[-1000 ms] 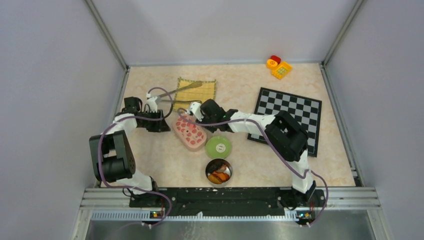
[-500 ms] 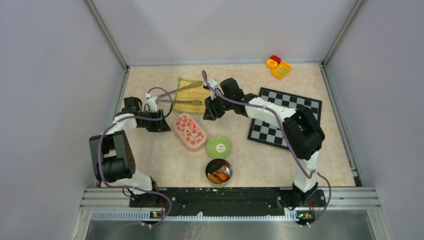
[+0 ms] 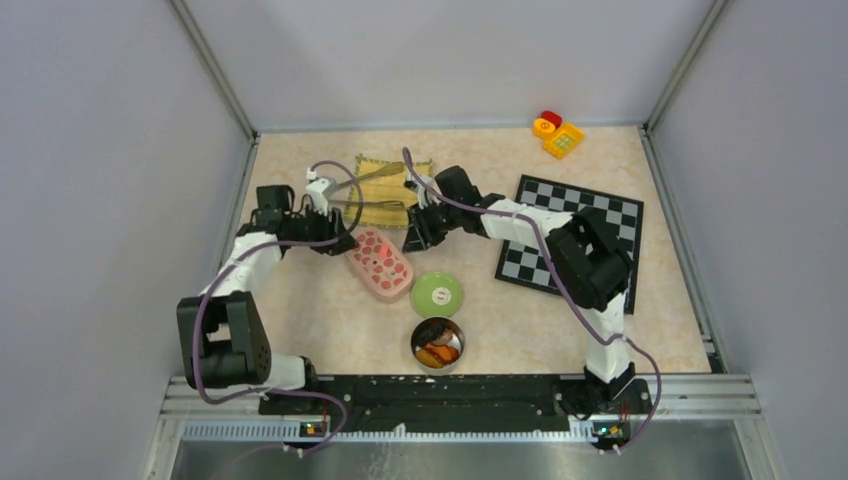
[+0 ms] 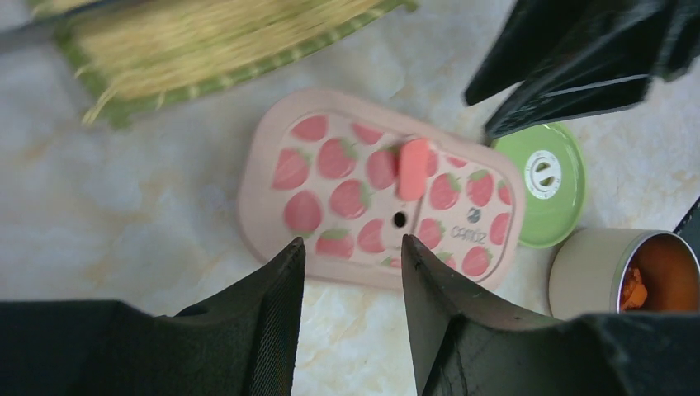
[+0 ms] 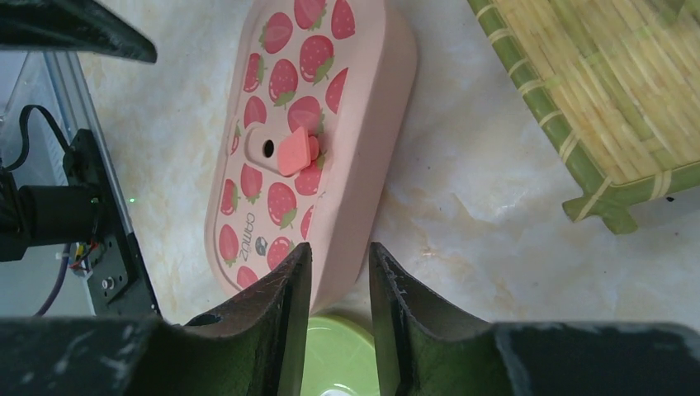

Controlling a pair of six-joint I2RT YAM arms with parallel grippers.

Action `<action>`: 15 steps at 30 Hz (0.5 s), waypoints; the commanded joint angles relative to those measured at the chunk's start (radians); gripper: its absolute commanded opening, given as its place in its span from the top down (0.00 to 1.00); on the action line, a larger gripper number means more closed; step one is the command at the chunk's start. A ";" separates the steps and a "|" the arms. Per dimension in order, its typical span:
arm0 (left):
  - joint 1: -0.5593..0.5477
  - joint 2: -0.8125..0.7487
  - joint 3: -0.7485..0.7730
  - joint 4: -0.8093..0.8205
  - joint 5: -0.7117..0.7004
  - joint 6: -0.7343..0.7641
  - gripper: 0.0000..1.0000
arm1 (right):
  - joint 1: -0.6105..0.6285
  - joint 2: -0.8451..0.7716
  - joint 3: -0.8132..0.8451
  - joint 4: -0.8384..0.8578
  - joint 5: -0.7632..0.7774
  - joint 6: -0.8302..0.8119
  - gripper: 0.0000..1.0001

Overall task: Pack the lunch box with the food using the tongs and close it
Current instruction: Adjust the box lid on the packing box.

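The lunch box (image 3: pixel 379 263), a pink case printed with strawberries, lay flat on the surface (image 3: pixel 320 320) at centre frame in the top view, patterned top facing up and a small pink tab at its middle. The left end effector (image 3: pixel 340 243) was positioned just at the upper-left end of the lunch box; in the left wrist view its fingers (image 4: pixel 276 305) stood apart, with the near edge of the lunch box visible in the gap and nothing clamped. The right end effector (image 3: pixel 413 240) was positioned just to the upper right of the lunch box; in the right wrist view its fingers (image 5: pixel 289 289) stood apart by a narrow gap, also holding nothing, over the bare surface beside the long side of the lunch box. The tongs (image 3: pixel 380 172) lay on the yellow mat (image 3: pixel 415 185) above the lunch box, gripped by neither arm. A round green lid (image 3: pixel 437 295) lay just to the lower right of the lunch box. Below the lid stood an open tin (image 4: pixel 588 276) containing the food (image 3: pixel 438 350), visible as orange and brown pieces. A checkerboard (image 3: pixel 600 220) lay at right of centre, partly under the right arm. The toy blocks (image 3: pixel 556 133) sat at the upper right.
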 commanded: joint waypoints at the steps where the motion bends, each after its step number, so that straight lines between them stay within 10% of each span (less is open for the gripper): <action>1: -0.116 -0.040 0.002 0.100 -0.020 0.027 0.49 | 0.007 0.014 0.011 0.035 -0.040 0.027 0.69; 15: -0.301 0.018 -0.053 0.269 -0.136 0.058 0.47 | 0.006 0.066 -0.001 0.047 -0.065 0.059 0.70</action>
